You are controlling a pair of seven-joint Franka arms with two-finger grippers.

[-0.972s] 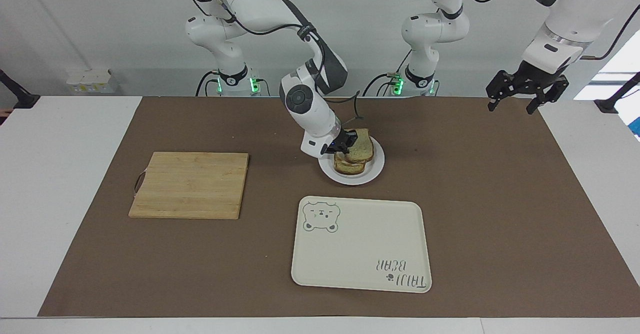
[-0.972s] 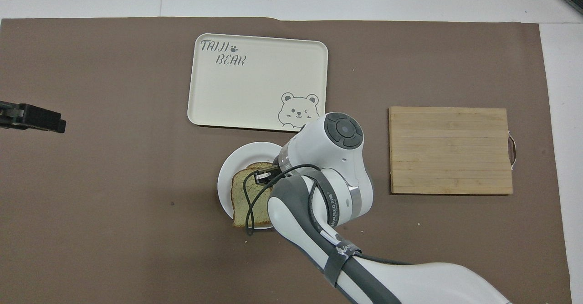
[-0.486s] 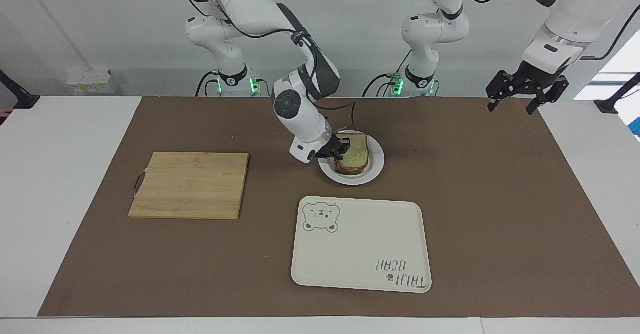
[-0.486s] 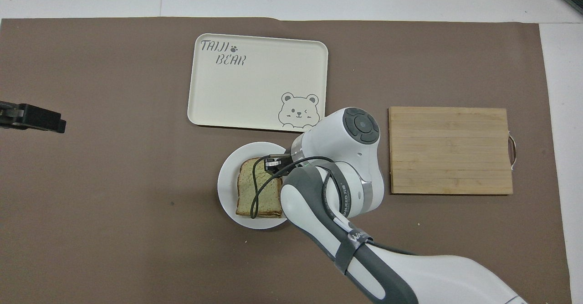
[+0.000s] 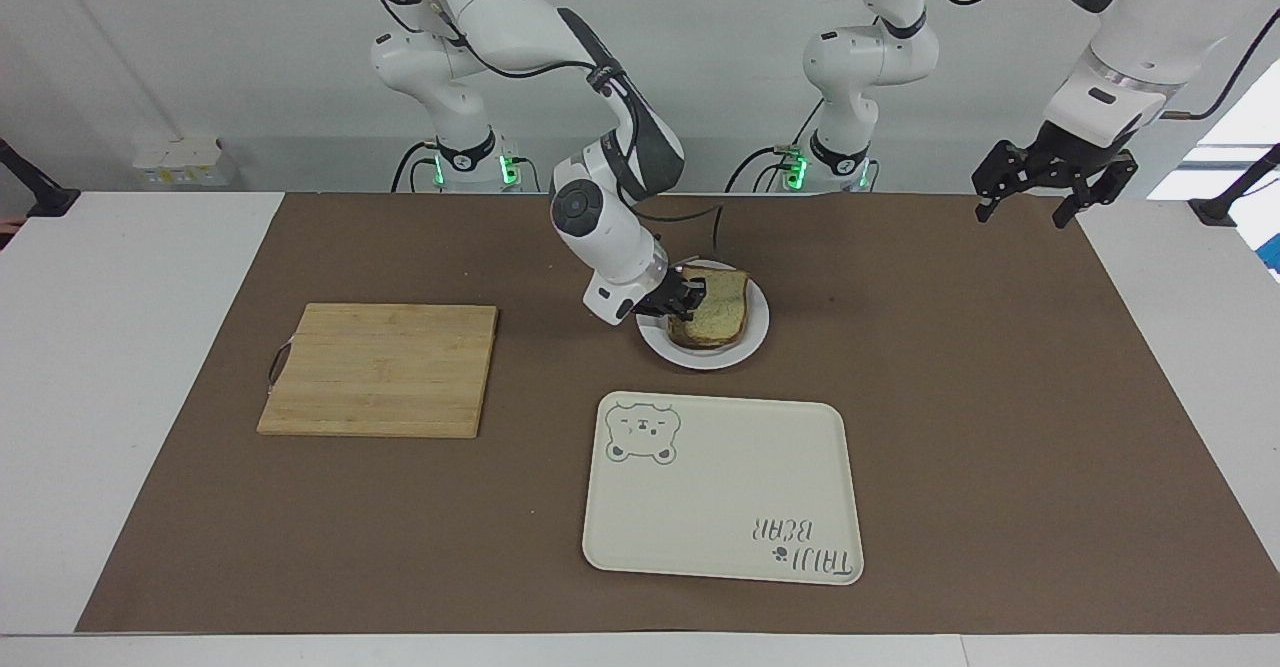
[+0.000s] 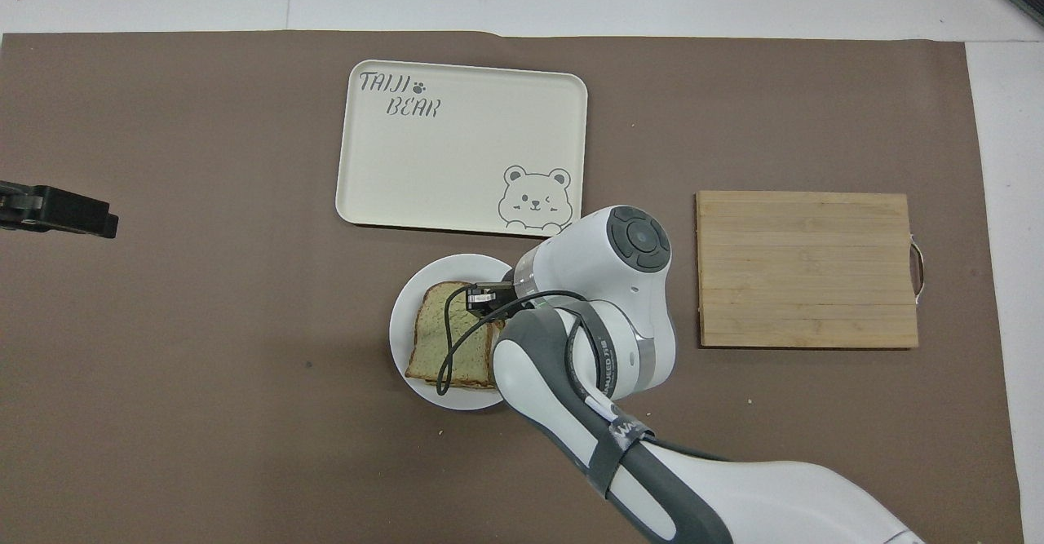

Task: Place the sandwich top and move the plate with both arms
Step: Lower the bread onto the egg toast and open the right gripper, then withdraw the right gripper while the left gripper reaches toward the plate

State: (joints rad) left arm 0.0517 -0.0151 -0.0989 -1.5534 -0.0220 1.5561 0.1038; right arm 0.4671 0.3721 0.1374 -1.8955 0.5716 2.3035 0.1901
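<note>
Over the plate [image 5: 750,342], right hand [image 5: 690,297] pinches the sandwich top's [image 5: 718,309] edge; left hand [image 5: 1055,185] waits wide.

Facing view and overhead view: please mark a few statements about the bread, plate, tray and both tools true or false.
1. The sandwich top lies over the plate. True.
2. The right tool is shut on the sandwich top. True.
3. The plate sits on the tray. False: it is on the brown mat, nearer to the robots than the tray.
4. The left tool grips the plate's rim. False: it hangs open over the mat's corner, waiting.
5. The cutting board carries bread. False: nothing lies on it.
</note>
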